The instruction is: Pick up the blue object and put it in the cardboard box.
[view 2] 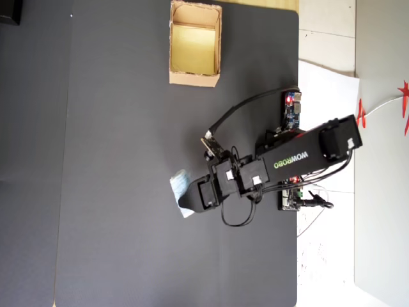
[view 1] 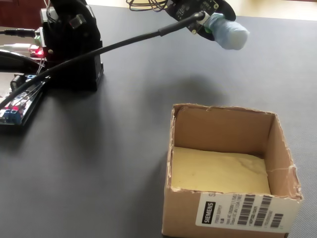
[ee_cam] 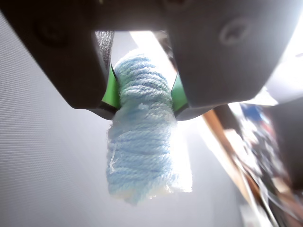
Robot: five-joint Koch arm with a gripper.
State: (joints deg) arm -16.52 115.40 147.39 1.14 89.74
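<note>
The blue object [ee_cam: 142,137], a pale light-blue ribbed yarn-like lump, is clamped between the green pads of my gripper [ee_cam: 143,92] and hangs out past the fingertips. In the fixed view the blue object [view 1: 230,33] is held in the air at the top, beyond the far wall of the cardboard box [view 1: 285,148], with my gripper [view 1: 212,26] shut on it. From overhead the blue object [view 2: 179,187] pokes out left of my gripper [view 2: 189,197], well below the cardboard box [view 2: 194,78], which stands open with a yellowish floor.
The arm's base and circuit boards [view 1: 29,74] stand at the left of the fixed view, with a black cable [view 1: 124,44] running to the wrist. The dark mat [view 2: 115,192] ends at its right edge next to white paper [view 2: 326,102].
</note>
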